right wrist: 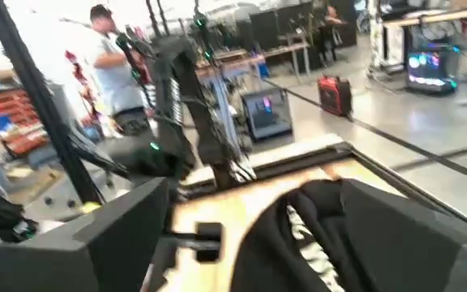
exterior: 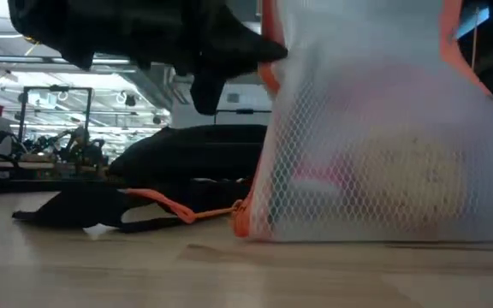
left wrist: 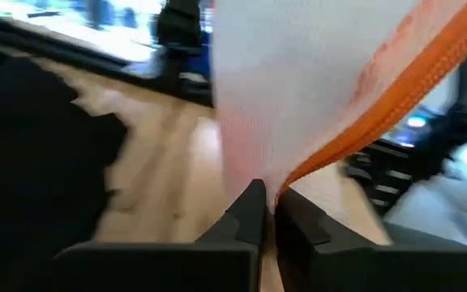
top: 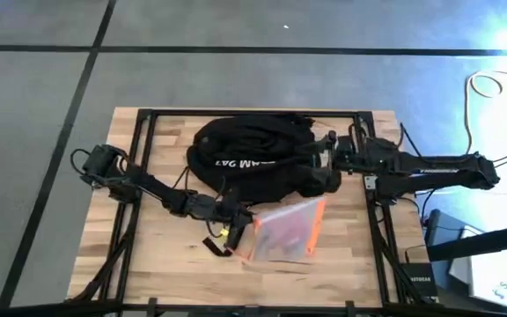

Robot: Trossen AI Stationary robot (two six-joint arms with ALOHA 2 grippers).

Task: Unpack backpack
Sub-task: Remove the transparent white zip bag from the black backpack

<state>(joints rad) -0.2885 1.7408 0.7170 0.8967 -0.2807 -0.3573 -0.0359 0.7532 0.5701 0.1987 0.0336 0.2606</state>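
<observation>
The left gripper (left wrist: 267, 212) has its two fingers pinched tight on the corner of a white mesh pouch (top: 287, 231), right where the orange zipper (left wrist: 396, 105) runs down to meet them. From above, the pouch is held upright over the wooden table (top: 165, 264), stretching away from that gripper toward the right arm's side, its far end close against the backpack (top: 253, 154). The backpack itself is a big black heap at the back of the table, just beyond the left gripper, white lettering facing up.

The right gripper (top: 328, 158) is at the backpack's edge on the opposite side. Its wrist camera shows the two fingers spread apart with black fabric between and in front of them; I'd call it open, and I can't say it is actually gripping anything.

The pouch looks out of the bag, or nearly, so the job now is to carry it clear and set it down. The grip is on a thin corner, so I'd move slowly and keep the pouch low, letting its weight trail on the table instead of swinging. An orange pull cord and a black strap (exterior: 84, 210) lie near the left gripper; steer away from those so nothing snags. Releasing only once the pouch lies flat, well apart from the backpack, would leave room for the next item.
</observation>
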